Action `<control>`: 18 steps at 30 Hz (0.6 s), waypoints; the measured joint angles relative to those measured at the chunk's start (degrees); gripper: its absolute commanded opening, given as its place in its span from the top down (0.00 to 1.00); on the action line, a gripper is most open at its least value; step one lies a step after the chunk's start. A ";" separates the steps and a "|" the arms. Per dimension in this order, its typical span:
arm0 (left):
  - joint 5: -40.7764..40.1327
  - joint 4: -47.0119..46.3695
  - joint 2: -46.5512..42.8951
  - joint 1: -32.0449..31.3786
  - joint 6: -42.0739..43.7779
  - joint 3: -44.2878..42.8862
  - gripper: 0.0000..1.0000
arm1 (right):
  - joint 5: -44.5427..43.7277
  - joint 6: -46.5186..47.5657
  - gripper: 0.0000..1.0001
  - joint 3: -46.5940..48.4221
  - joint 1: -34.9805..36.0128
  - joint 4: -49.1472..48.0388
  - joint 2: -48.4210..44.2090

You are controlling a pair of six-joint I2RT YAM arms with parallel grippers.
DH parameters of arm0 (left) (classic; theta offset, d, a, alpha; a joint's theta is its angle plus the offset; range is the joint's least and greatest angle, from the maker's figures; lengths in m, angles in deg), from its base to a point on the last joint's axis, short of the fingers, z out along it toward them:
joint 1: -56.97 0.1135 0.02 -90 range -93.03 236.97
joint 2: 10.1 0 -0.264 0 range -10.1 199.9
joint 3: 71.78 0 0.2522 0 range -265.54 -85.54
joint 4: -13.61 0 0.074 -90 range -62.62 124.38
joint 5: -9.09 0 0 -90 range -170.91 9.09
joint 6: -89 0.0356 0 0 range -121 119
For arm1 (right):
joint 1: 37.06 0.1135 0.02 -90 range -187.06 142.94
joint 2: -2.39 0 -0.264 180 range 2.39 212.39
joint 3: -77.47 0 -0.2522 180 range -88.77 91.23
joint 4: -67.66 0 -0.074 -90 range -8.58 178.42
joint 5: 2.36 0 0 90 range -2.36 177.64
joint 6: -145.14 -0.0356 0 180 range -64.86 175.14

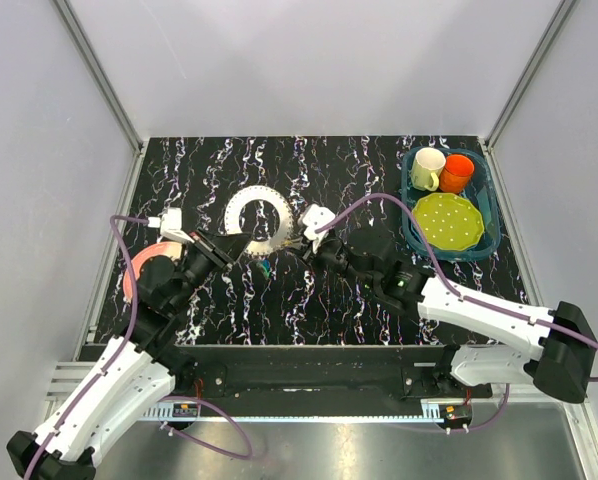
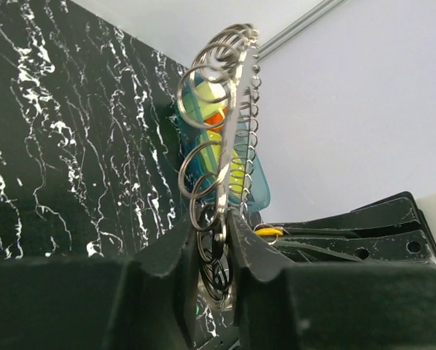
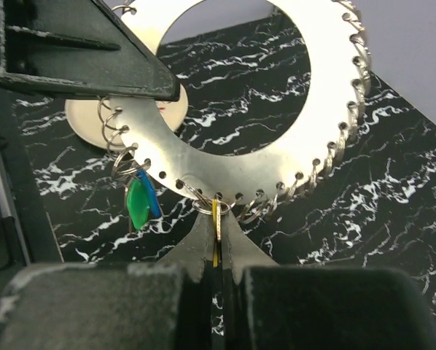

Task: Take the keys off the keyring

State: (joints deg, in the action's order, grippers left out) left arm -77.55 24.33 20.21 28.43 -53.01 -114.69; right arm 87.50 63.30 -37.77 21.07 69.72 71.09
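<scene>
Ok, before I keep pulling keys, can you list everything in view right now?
keyring: 1, silver, toothed edge, centre-left of the table
yellow key: 1, on the keyring's lower edge
green key: 1, hanging from the keyring, left of the yellow key
blue key: 1, against the green key
disc: 1, pink, left side, partly under the left arm
tray: 1, blue, far right
plate: 1, green, dotted, in the tray
mug: 1, cream, in the tray
cup: 1, orange, beside the mug
table: 1, black marbled
left gripper: opening around keyring
right gripper: shut on yellow key
</scene>
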 measured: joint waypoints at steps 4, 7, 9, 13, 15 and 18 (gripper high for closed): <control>-0.61 2.93 0.20 0.22 1.86 0.07 0.49 | -1.38 2.19 1.00 0.55 -0.57 0.50 0.63; -1.20 7.17 0.17 0.42 4.35 -0.22 0.44 | -1.44 3.30 1.00 1.40 -1.51 0.61 0.83; -1.55 11.04 0.07 0.42 6.60 -1.40 0.44 | -1.42 4.09 1.00 1.97 -2.03 1.46 0.90; -2.47 15.47 -1.55 0.42 10.88 -3.54 0.42 | -1.11 5.70 1.00 2.14 -2.40 1.95 0.90; -2.56 17.53 -2.78 0.42 13.73 -5.09 0.40 | -0.59 6.75 1.00 2.23 -2.80 2.03 0.85; -1.95 18.75 -3.58 0.42 18.64 -8.57 0.40 | 1.01 8.41 1.00 2.25 -3.58 3.08 0.48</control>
State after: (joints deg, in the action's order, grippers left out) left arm -79.50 43.08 16.62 28.85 -34.36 -123.26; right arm 88.51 71.72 -35.52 17.49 72.80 71.57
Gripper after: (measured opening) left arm 0.596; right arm 0.022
